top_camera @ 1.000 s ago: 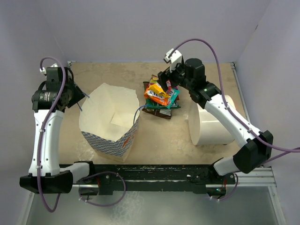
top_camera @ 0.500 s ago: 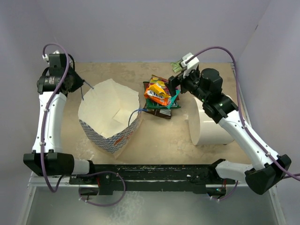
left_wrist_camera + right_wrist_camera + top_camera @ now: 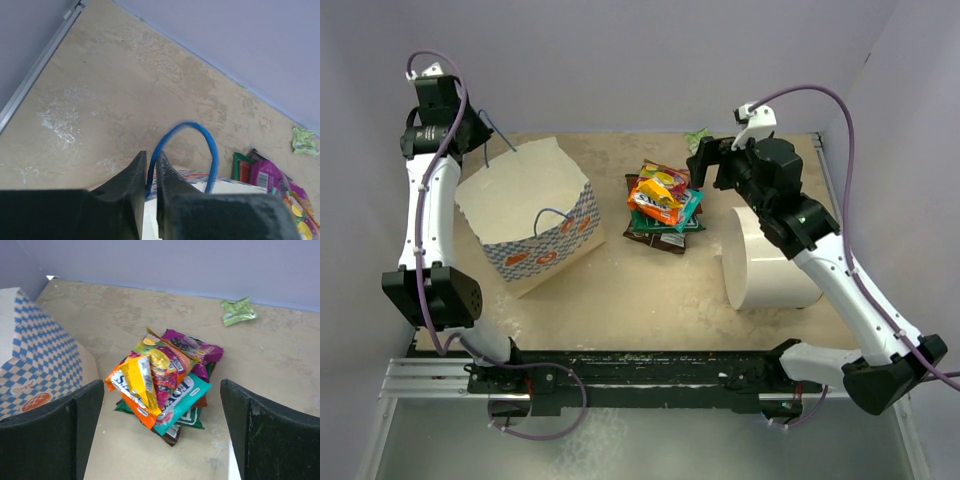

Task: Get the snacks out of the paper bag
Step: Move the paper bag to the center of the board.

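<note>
Not much I can read here. In the right wrist view, the bag (image 3: 47, 357) has a small script word just above its orange logo (image 3: 35, 401). It looks like "Royal", but I'm not sure. The orange packet (image 3: 129, 389) shows white letters starting with "S", the rest unclear. The teal packet (image 3: 186, 394) has big white letters, and "OV" is all I get. Print on the other packets is too small. Nothing is legible in the top or left wrist views.
</note>
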`<state>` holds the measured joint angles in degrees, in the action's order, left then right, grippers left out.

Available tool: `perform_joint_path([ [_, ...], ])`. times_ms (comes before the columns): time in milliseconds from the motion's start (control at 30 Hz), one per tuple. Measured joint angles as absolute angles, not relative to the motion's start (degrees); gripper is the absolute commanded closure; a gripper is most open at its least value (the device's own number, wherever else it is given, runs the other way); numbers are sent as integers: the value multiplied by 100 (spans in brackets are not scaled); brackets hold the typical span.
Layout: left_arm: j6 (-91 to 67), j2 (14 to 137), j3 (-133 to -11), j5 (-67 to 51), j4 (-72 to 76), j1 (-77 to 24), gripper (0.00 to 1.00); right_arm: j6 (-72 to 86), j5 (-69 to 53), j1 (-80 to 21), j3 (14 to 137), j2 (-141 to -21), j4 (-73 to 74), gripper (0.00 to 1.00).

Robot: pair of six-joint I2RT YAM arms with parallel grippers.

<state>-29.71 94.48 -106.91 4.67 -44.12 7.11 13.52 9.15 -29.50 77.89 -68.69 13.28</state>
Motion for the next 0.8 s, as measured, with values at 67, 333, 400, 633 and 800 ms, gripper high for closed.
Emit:
perform_joint_path([
  [67, -2895, 9439, -10696, 408, -4390, 725, 51, 1402, 1177, -2952, 7789, -6823, 1406, 0],
  [333, -2718, 8807, -10624, 279, -4434, 725, 7, 1780, 1916, -2952, 7911, -6742, 1883, 0],
  [400, -2670, 8591, -10667, 318, -4545, 725, 2, 1841, 1966, -2952, 7972, -6733, 2032, 0],
  [633, -2388, 7808, -10847, 12, -4904, 727, 1, 1907, 2058, -2952, 8145, -6499, 2628, 0],
  [800, -1977, 6912, -10847, -740, -4845, 513, 1, 1907, 2303, -2952, 8300, -5964, 3111, 0],
])
